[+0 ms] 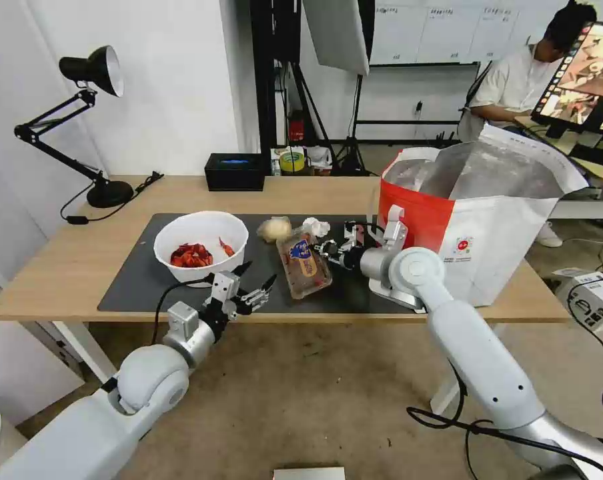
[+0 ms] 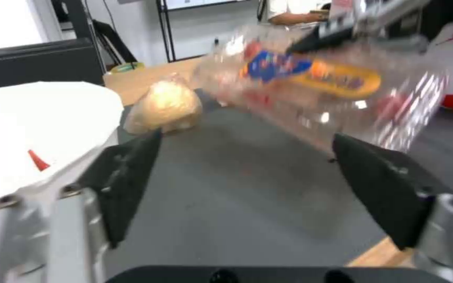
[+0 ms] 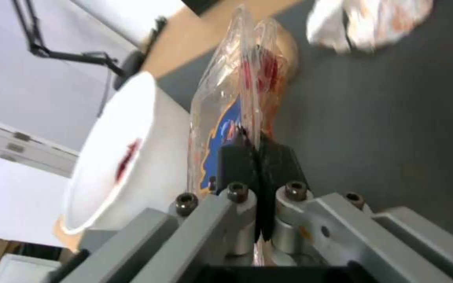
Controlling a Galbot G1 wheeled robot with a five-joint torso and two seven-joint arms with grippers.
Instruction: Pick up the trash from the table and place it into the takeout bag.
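Observation:
My right gripper [image 1: 327, 251] is shut on the edge of the clear plastic tray [image 1: 304, 265], which tilts up off the dark mat [image 1: 135, 280]; its black fingers [image 3: 240, 161] pinch the plastic [image 3: 221, 102]. The red-and-white takeout bag [image 1: 488, 227] stands open just right of that arm. My left gripper [image 1: 256, 283] is open over the mat's front edge, between the white bowl of crayfish shells [image 1: 201, 245] and the tray [image 2: 331, 86]. A beige wrapped bun [image 1: 274, 229] and a white tissue wad [image 1: 316, 227] lie behind the tray.
A black tissue box [image 1: 235, 171] sits at the table's far edge, and a tape roll beyond it. A black desk lamp [image 1: 91, 70] stands at the back left. Bare light wood [image 1: 61, 260] lies left of the mat.

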